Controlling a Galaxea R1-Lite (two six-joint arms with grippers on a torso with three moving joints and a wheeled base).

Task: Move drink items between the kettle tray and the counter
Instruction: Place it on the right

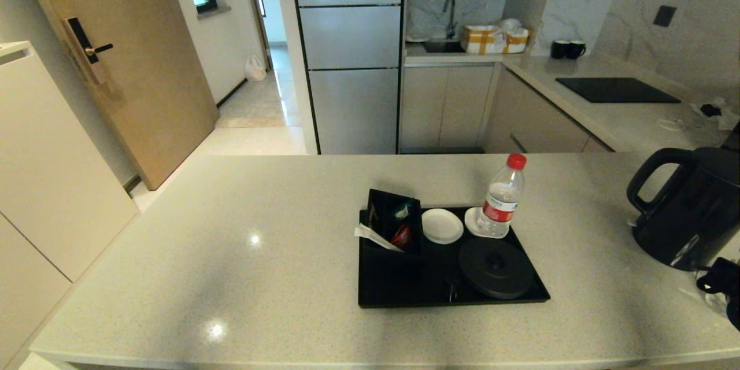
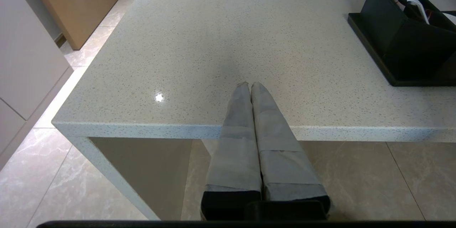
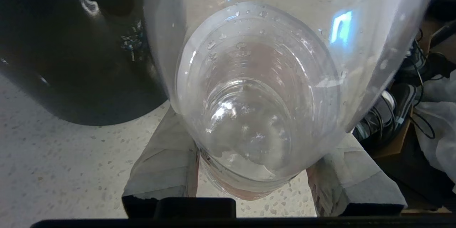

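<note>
One clear water bottle [image 1: 502, 199] with a red cap stands on a white coaster at the back of the black kettle tray [image 1: 399, 292]. The tray's round kettle base [image 1: 496, 269] is bare. The dark kettle [image 1: 694, 208] stands on the beige counter [image 1: 231, 254], far right. My right gripper [image 3: 256, 142] is low over the counter beside the kettle [image 3: 71, 60], shut on a clear cup [image 3: 256, 78] seen from above; grey fingers [image 3: 160, 171] press both of its sides. My left gripper [image 2: 250, 84] is shut and empty over the counter's near left edge.
A black box of sachets [image 1: 393, 222] and a bare white coaster [image 1: 442, 225] share the tray. Cables and dark gear [image 3: 409, 96] lie beside the held cup. A black cooktop panel [image 1: 615, 89] sits on the far side counter.
</note>
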